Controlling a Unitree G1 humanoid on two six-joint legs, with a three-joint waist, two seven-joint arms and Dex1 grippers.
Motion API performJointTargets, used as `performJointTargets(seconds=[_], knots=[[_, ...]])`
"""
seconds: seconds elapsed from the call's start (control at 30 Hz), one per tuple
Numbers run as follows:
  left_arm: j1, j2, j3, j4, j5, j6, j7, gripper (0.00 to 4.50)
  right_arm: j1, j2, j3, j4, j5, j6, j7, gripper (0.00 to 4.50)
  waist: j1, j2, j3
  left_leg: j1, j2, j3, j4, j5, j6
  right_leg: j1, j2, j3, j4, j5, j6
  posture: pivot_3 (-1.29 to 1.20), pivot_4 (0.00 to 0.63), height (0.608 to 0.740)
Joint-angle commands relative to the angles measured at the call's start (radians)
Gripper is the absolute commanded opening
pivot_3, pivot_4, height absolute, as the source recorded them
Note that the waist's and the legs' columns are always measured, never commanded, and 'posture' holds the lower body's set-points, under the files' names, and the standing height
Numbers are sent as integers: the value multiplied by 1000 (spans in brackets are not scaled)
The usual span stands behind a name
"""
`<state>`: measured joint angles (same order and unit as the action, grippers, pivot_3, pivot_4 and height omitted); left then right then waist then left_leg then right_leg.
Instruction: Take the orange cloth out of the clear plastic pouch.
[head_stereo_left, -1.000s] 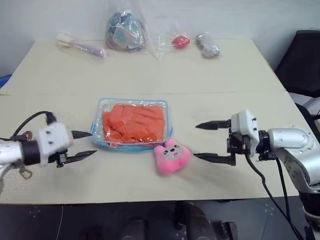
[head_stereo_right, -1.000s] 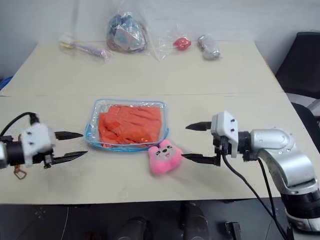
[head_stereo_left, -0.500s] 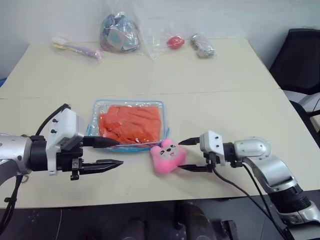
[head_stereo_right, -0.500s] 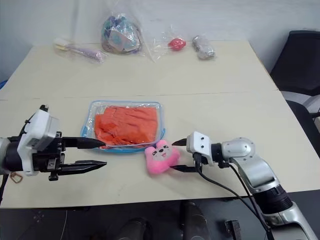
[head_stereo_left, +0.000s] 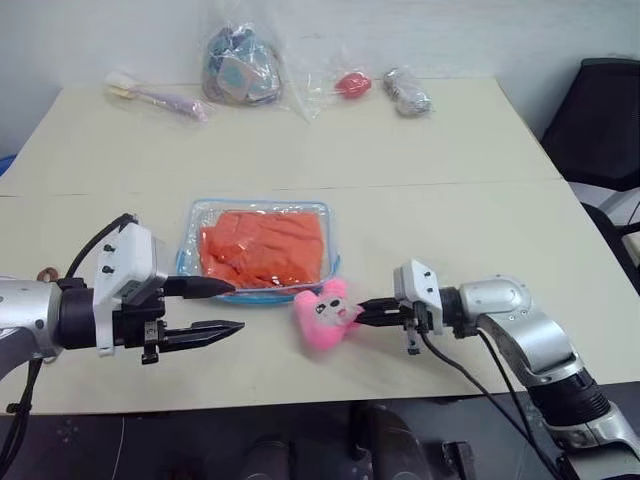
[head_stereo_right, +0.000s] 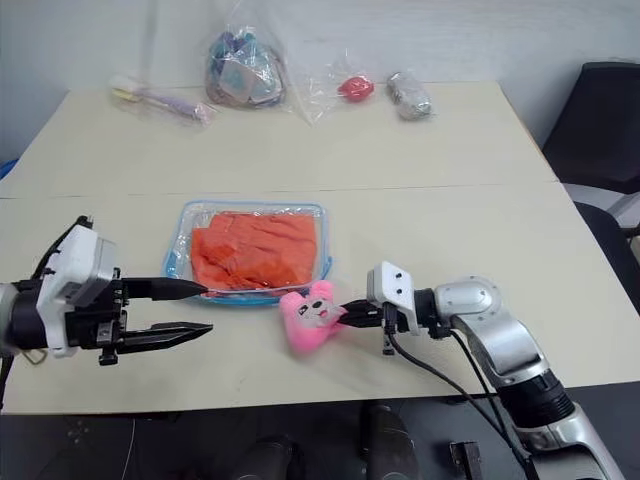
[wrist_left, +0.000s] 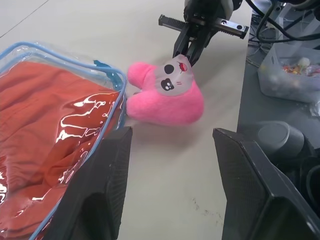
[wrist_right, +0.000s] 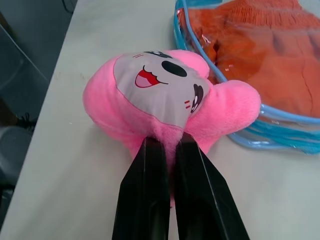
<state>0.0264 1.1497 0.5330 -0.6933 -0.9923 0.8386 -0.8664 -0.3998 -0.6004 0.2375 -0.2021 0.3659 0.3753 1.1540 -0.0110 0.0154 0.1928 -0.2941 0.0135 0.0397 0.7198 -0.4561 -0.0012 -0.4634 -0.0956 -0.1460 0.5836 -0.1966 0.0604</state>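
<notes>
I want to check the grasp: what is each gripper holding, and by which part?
The right gripper pinches the pink plush toy by its side. The left gripper is open and holds nothing.

Lab or office, table (head_stereo_left: 300, 160), office chair (head_stereo_left: 598, 120)

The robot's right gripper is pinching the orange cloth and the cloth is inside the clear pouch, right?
Not quite. The right gripper is pinching the pink plush toy, as the right wrist view shows. The orange cloth is inside the clear pouch, untouched.
</notes>
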Motion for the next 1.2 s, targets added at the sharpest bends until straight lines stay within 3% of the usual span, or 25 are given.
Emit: performJointTargets(seconds=[0.03, 0.2, 0.53, 0.8, 1.2], knots=[[-6, -3, 19, -7, 12, -10, -5, 2749, -45, 47, 62, -38, 8, 85, -21, 14, -1, 0, 0, 0, 0, 0, 0, 0, 0, 0, 0, 0, 0, 0, 0, 0, 150, 740], [-8, -2, 16, -2, 25, -11, -8, 2749, -80, 120, 108, -3, 3, 159, -62, 14, -1, 0, 0, 5, 0, 0, 0, 0, -1, -1, 1, 0, 1, -1, -2, 0, 150, 740], [-4, -6, 8, 4, 58, -18, -24, 2749, -113, 148, 168, 51, -3, 237, -47, 14, -5, 0, 0, 6, 0, 0, -1, -1, -1, -1, 1, 1, 1, -1, -2, 0, 150, 740], [9, -26, -30, 6, 119, -43, -33, 2749, -92, 90, 118, -29, 22, 249, -30, 2462, -10, 0, 0, 6, 0, 0, -2, -1, -1, -1, 1, 1, 1, -1, -2, 0, 150, 740], [125, -100, -153, -58, 326, -160, 3, 2749, -45, -66, -23, -201, 79, 244, -18, 2462, -13, 0, 0, 6, 1, 1, -3, -1, -2, -1, 1, 1, 1, -1, -2, 0, 150, 740]])
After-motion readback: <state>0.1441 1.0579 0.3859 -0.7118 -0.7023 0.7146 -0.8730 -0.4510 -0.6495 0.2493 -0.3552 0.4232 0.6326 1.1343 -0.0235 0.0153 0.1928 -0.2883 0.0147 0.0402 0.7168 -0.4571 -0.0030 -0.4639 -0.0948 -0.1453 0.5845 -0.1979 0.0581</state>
